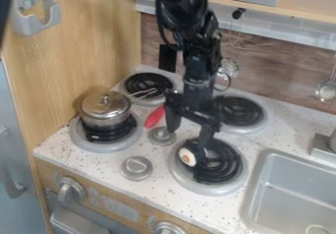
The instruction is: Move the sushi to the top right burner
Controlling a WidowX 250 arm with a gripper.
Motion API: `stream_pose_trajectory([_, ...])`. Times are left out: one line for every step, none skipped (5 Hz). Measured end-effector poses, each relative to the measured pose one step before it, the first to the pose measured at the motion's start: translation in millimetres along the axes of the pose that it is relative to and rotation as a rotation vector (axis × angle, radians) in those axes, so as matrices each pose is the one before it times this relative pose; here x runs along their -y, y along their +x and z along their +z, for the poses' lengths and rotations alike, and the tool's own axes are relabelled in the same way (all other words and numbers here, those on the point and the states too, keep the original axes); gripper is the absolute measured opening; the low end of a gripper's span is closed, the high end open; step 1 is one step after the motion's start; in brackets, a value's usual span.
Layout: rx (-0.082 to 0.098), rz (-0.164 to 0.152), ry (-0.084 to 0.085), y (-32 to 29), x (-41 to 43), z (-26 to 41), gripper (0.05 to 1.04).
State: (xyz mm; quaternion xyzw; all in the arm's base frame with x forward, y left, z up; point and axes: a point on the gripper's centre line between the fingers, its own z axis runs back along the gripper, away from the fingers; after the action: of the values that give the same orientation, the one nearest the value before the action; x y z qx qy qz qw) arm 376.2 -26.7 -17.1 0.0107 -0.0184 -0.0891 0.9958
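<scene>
The sushi (187, 157), a small white round with an orange centre, lies at the left side of the front right burner (229, 170), its face tilted toward the camera. My gripper (189, 135) hangs down from the top of the view, open, with its two fingers spread wide. It is just above and behind the sushi, with the right finger over the front right burner and the left one by the small grey knob. The top right burner (241, 111), a black coil in a grey ring, lies behind and to the right of the gripper.
A lidded metal pot (105, 111) stands on the front left burner, its handle pointing right. A red utensil (154, 116) lies between the left burners and my gripper. The sink (295, 193) is at the right; utensils hang along the back wall.
</scene>
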Motion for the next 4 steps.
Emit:
stream_pose_trajectory([-0.0314,-0.0138,-0.0056,-1.29,9.36,-10.02,0.999])
stream_pose_trajectory([-0.0368,-0.0178,0.0059,-0.71,6.91,-9.49,0.999])
stream_pose_trajectory([-0.0202,-0.0025,0.0034,1.0,-0.68,-7.73,0.938])
stream_pose_trajectory([0.0121,-0.0134,-0.0173,2.07,2.14,0.32,0.657])
